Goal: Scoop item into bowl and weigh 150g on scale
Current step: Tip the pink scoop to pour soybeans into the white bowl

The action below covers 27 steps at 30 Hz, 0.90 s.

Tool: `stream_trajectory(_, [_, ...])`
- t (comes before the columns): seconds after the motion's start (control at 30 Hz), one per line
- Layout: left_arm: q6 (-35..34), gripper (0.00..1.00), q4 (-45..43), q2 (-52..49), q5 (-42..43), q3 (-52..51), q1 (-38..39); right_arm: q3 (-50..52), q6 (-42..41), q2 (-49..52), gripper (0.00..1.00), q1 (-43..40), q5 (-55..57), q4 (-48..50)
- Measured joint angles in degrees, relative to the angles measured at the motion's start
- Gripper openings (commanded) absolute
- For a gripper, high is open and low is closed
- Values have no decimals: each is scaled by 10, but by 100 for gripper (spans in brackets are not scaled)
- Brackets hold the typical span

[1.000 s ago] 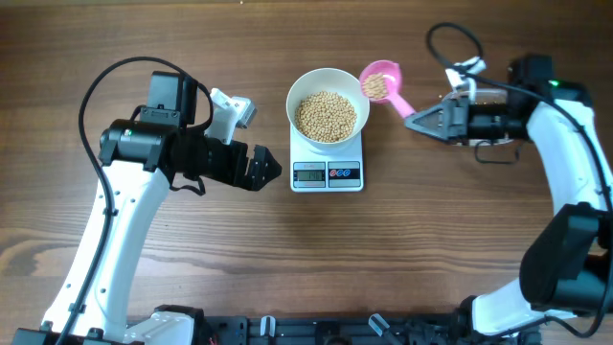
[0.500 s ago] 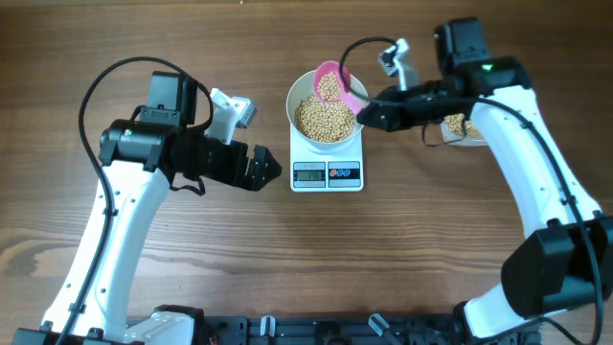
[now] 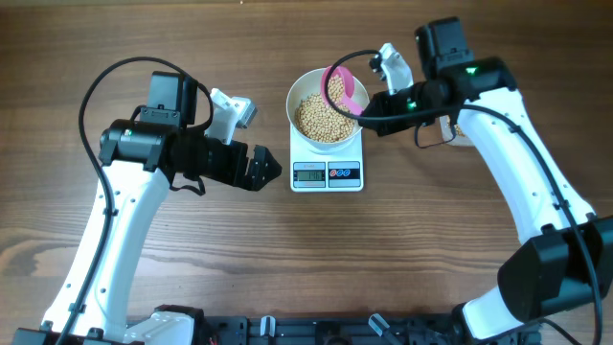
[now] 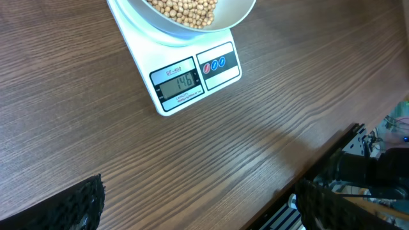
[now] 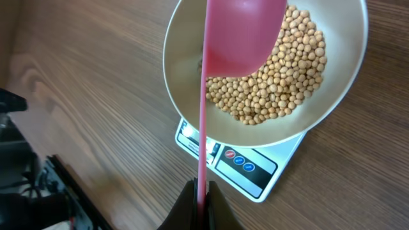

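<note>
The brown wood-grain table [image 3: 306, 268] carried everything. The white left arm [image 3: 120, 206] lay at the scale's nine o'clock. The left gripper [image 3: 273, 170] stood just beside the scale, jaws wide apart and empty, and its wrist camera showed the scale and bowl, with the dark ribbed fingertips [image 4: 83, 204] at the bottom corners. The right arm [image 3: 522, 168] reached in from three o'clock. The right gripper [image 3: 372, 105] was clamped tight on the scoop's thin handle [image 5: 204, 140].

The scale [image 3: 327, 182] was a flat, smooth white plastic slab. Its grey display [image 4: 177, 81] and three round buttons [image 4: 214, 64] sat along its six o'clock edge. The bowl [image 3: 293, 113] stood on top of it, round, white, glossy and deep-walled. The pink plastic scoop [image 3: 347, 84] hung over the bowl's two o'clock rim. Its rounded cup was tipped inward and had beans in it.

The beans [image 3: 321, 120] were small, round, matte and tan. They lay heaped in the bowl's bottom and filled it only partway.

The step in hand looked like the final top-up pour. The display seemed to read 146, just short of the target. The next move probably called for a slow, slight tilt that let a few beans roll out. The scoop would then level off once the figure reached the mark, since a full dump would likely overshoot.
</note>
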<state>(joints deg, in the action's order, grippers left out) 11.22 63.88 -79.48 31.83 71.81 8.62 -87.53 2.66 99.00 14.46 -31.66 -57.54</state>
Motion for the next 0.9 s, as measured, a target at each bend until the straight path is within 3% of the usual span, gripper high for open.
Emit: stream_trajectory(0.9, [0, 100, 0, 0, 0, 0, 0, 0, 44, 0, 5, 24, 93, 14])
